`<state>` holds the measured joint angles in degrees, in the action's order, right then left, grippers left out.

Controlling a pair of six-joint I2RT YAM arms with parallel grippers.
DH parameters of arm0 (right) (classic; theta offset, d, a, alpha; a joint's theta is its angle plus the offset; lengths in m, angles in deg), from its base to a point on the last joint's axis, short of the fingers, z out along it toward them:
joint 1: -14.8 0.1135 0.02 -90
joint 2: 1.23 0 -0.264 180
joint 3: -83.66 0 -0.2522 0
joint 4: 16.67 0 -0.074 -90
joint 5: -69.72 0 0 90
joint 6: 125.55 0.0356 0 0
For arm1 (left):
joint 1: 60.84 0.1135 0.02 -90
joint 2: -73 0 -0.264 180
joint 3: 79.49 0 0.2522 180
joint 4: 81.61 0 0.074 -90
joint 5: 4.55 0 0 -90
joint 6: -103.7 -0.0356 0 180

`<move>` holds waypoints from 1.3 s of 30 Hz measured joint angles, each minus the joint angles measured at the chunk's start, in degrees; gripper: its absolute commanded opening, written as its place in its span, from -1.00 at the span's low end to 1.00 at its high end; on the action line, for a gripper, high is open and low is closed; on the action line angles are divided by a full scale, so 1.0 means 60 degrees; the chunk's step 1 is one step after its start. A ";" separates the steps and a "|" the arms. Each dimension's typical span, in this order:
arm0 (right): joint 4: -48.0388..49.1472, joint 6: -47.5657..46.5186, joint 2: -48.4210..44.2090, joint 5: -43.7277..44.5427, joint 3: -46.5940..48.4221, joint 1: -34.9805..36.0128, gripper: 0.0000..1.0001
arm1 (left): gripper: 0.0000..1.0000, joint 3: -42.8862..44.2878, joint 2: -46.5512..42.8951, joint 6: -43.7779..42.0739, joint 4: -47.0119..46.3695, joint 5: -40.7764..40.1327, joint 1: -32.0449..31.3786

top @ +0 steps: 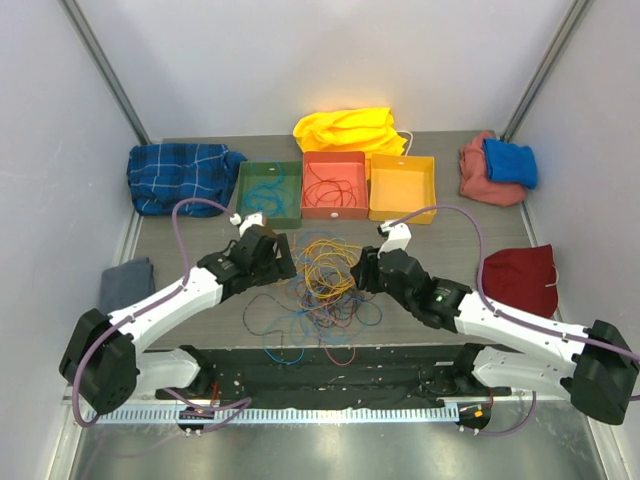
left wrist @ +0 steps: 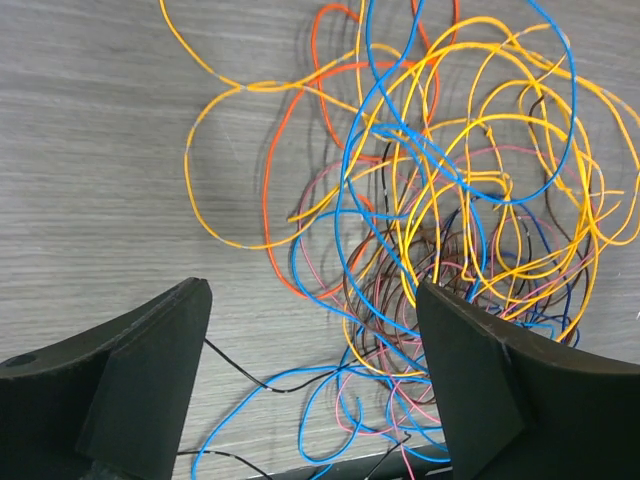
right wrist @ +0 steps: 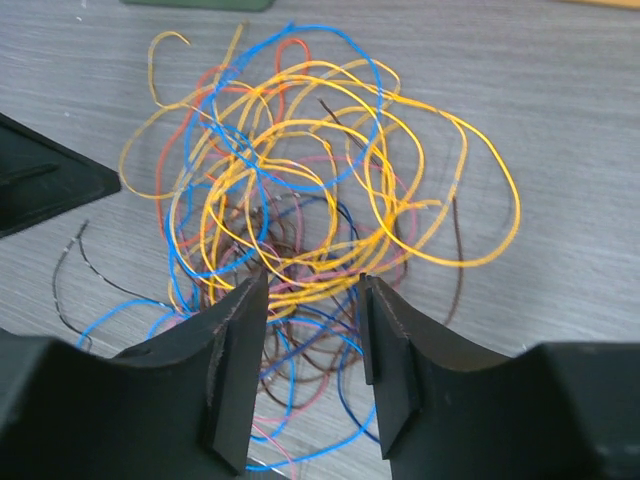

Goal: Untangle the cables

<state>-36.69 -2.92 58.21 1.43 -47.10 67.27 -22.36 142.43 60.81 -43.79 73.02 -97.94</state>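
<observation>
Cables (top: 322, 275) tangled, between left end effector (left wrist: 312, 295) and right end effector (right wrist: 312, 285)

the cables (top: 322, 272) run orange, yellow, blue, red, pink and dark brown over the grey wood-grain bench (top: 450, 245). behind them are a green tray (top: 270, 222), a red tray (top: 334, 212) and an orange-yellow tray (top: 402, 190). around lie a blue plaid cloth (top: 180, 175), a bright yellow cloth (top: 350, 128), a salmon cloth (top: 474, 178), a plain blue cloth (top: 510, 162), a dark red cloth (top: 520, 278) and a grey cloth (top: 125, 283).

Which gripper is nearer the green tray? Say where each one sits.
Left. The left gripper is just in front of the green tray, left of the cables; the right gripper is beyond the cables, farther right.
</observation>
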 measured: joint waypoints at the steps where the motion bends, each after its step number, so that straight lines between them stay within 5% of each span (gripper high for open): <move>1: -0.0033 0.0018 -0.0076 0.0022 -0.0087 0.0011 -0.05 | 0.87 -0.0062 0.0018 0.0091 -0.0007 0.0055 0.0000; 13: -0.0401 0.0120 0.0317 0.1140 -0.0379 0.0015 0.02 | 0.99 -0.0138 -0.0040 0.0922 -0.0273 0.0342 0.0018; 23: -0.0594 0.0342 0.0783 0.1461 -0.0251 0.0015 0.04 | 0.99 -0.1596 -0.3486 0.1326 -0.0933 0.0040 0.0080; 39: 0.0058 0.0605 0.2801 0.1173 0.0357 -0.1479 -0.04 | 0.99 -0.1978 -0.2703 0.1402 -0.1239 0.0699 0.0080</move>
<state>-36.34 0.70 75.02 8.47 -44.96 58.39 -34.23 126.21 69.22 -51.22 77.22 -97.46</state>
